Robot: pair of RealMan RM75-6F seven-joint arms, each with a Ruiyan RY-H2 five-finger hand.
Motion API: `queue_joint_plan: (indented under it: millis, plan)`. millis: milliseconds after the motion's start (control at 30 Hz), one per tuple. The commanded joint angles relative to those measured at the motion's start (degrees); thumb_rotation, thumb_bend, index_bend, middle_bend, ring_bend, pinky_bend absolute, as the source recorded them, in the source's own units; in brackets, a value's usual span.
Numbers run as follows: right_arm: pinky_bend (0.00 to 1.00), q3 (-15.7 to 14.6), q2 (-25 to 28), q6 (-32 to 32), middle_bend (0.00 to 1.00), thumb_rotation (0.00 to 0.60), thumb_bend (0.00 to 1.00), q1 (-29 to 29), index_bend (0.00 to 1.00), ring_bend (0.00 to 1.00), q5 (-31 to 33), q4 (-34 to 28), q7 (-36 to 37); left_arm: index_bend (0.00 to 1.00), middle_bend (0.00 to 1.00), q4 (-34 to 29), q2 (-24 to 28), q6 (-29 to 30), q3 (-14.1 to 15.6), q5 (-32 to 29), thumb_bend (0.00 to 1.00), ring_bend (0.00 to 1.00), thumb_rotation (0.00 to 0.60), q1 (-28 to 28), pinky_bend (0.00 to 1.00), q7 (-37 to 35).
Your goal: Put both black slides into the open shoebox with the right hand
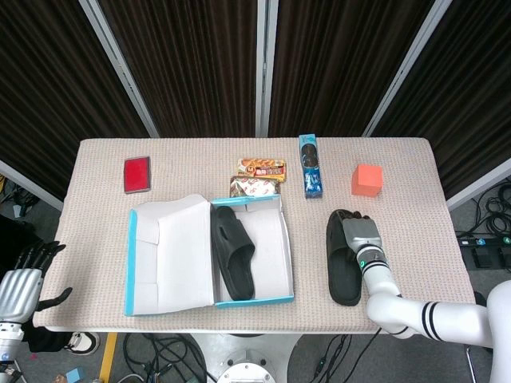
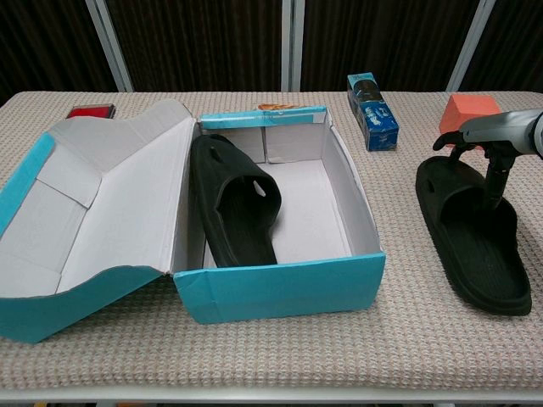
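One black slide (image 1: 233, 255) (image 2: 233, 199) lies inside the open shoebox (image 1: 275, 299) (image 2: 288, 288), leaning along its left wall. The other black slide (image 1: 345, 275) (image 2: 479, 246) lies flat on the table, right of the box. My right hand (image 1: 358, 233) (image 2: 501, 134) hovers over this slide's far end, above the strap. Its thumb reaches down to the footbed, while the fingers stay above the strap; the fingers are apart and nothing is lifted. My left hand (image 1: 24, 279) hangs off the table's left edge, holding nothing, fingers spread.
The box lid (image 1: 172, 255) (image 2: 93, 212) lies folded open to the left. Along the back stand a red flat item (image 1: 137, 174), two snack packets (image 1: 263, 167), a blue packet (image 1: 310, 166) (image 2: 372, 110) and an orange cube (image 1: 367, 179) (image 2: 469, 110).
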Motion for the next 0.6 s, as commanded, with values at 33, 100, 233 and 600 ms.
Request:
queue_joint_plan:
  millis: [33, 100, 233, 600]
  plan:
    - [0.11, 0.22, -0.72, 0.47, 0.17, 0.600, 0.05, 0.02, 0.06, 0.02, -0.10, 0.46, -0.16, 0.14, 0.12, -0.06, -0.16, 0.16, 0.04, 0.17, 0.20, 0.04, 0.600, 0.02, 0.08, 0.23]
    - [0.11, 0.30, -1.21, 0.84, 0.18, 0.600, 0.06, 0.02, 0.09, 0.04, -0.07, 0.70, -0.34, 0.14, 0.12, -0.12, -0.21, 0.28, 0.06, 0.14, 0.20, 0.04, 0.600, 0.12, 0.08, 0.30]
    - [0.12, 0.56, -2.15, 2.12, 0.24, 0.600, 0.09, -0.21, 0.16, 0.10, -0.42, 1.15, -0.49, 0.14, 0.12, 0.07, 0.24, 0.26, -0.08, -0.10, 0.19, 0.04, 0.600, 0.15, 0.08, -0.38]
    - [0.23, 1.59, -2.76, 4.15, 0.38, 0.600, 0.16, -2.02, 0.32, 0.27, -2.36, 1.53, 0.43, 0.14, 0.12, -0.93, -1.01, -0.09, 0.14, 0.11, 0.20, 0.04, 0.600, -0.02, 0.08, 1.60]
